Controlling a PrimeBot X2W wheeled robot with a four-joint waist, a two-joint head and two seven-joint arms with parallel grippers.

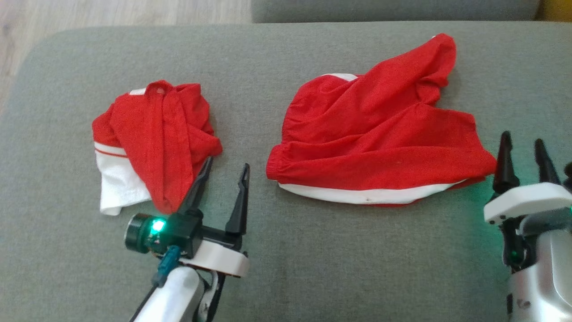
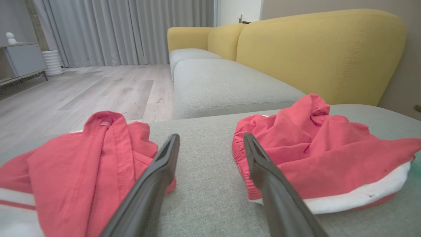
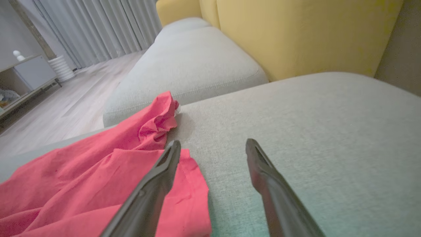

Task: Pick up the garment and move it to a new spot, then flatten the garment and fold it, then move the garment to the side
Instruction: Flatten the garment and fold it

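While both stood wide open and empty, your left end effector [image 1: 227,163] sat between the bundled garment [image 1: 152,138] and the crumpled garment [image 1: 380,138], which lay centre-right on the cushion [image 1: 313,259]; your right end effector [image 1: 523,138] waited just beside its right edge. You would have done well to pinch its white-banded near hem low, then lift evenly.

The left hand [image 2: 211,136] stands open above a grey cushion [image 2: 210,210], its dark fingers spread between a crumpled red shirt [image 2: 82,164] at left and red white-hemmed shorts [image 2: 315,154] at right. A yellow sofa back [image 2: 322,52] rises behind.
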